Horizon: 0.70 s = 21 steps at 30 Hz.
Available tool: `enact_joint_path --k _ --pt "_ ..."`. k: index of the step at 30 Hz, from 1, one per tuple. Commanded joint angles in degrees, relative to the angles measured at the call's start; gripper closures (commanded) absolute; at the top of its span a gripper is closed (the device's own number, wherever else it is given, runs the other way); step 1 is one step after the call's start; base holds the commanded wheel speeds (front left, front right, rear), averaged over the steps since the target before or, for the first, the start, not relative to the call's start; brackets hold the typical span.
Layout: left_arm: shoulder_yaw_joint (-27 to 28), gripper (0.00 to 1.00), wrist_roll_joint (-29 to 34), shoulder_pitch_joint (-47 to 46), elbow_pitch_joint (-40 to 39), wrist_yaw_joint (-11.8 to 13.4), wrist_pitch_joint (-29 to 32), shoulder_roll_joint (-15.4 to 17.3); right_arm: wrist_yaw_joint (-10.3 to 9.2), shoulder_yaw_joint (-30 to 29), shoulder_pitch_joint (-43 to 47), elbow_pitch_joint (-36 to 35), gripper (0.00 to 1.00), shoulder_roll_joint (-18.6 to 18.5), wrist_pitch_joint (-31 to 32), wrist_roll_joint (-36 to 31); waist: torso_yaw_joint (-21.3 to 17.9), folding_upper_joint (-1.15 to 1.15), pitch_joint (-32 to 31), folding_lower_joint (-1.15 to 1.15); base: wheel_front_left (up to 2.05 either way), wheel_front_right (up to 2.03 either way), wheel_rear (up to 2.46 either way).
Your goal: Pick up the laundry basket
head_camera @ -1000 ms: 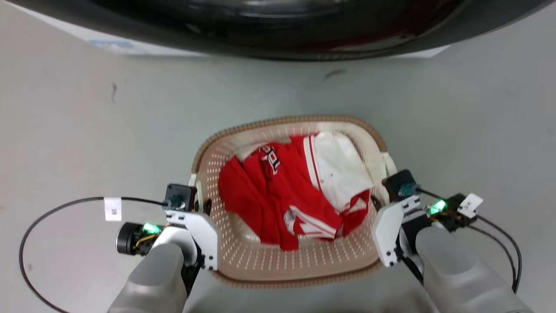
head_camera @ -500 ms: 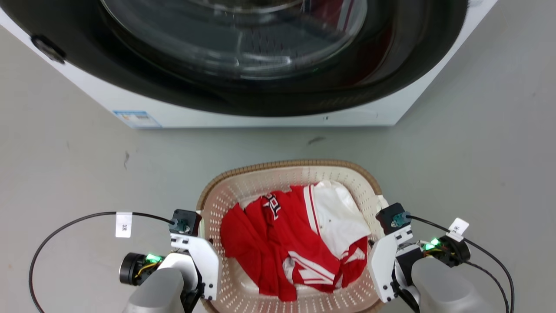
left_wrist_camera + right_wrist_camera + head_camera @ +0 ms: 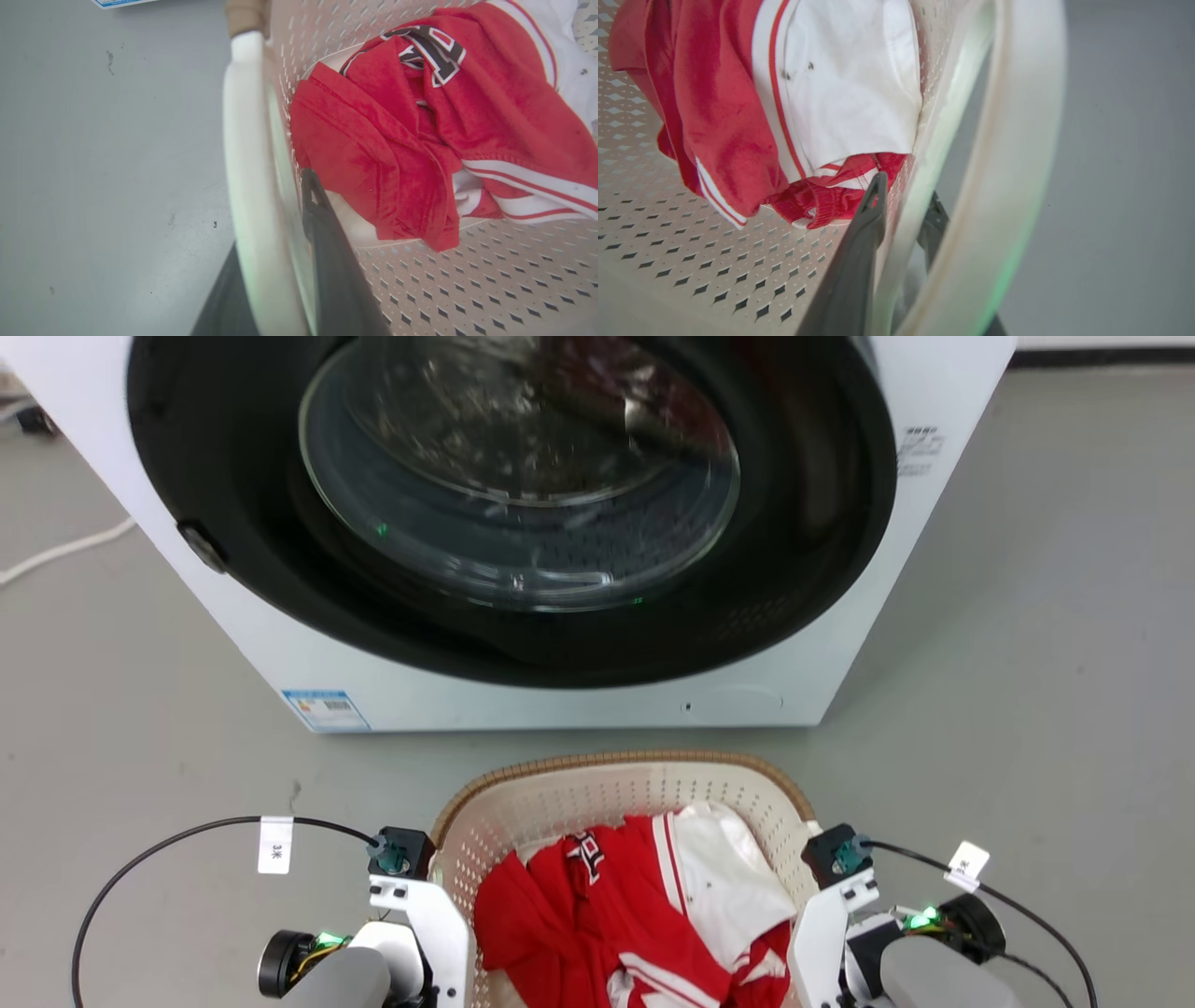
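Cream plastic laundry basket (image 3: pixel 597 803) held both sides. Left gripper (image 3: pixel 275 214) jaws clamped across white handle (image 3: pixel 243 140); right gripper (image 3: pixel 906 191) jaws clamped across white handle. Grasp looks done; basket lifted off floor (image 3: pixel 140 784).

Entry: smooth pale grey floor (image 3: pixel 1027 663) before me, bearing one small dark scuff (image 3: pixel 295 793). Standing on it: white front-loading washing machine (image 3: pixel 523 523), with a round black-rimmed glass door. Lying on it, at my far left: thin white cord (image 3: pixel 65 549).
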Motion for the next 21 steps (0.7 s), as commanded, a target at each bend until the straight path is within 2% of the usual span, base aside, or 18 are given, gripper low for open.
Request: enact_joint_path --k 1,10,21 --pt "-1.2 1.0 -0.6 0.8 -0.7 -0.3 0.8 -0.4 0.78 1.0 0.8 -0.5 1.0 1.0 0.1 0.5 0.2 0.0 -2.8 0.01 0.0 0.0 0.0" --pt "-6.2 1.0 -4.9 2.5 -1.5 -0.4 5.5 0.5 0.78 4.2 3.2 -0.5 1.0 0.6 2.8 4.3 0.5 0.0 -8.7 0.01 0.0 0.0 0.0" --pt "-10.9 1.0 -9.4 3.5 -2.1 -0.4 9.3 1.3 0.71 7.1 3.5 -1.2 1.0 -0.8 5.1 8.8 0.5 0.0 -12.1 0.01 0.0 0.0 0.0"
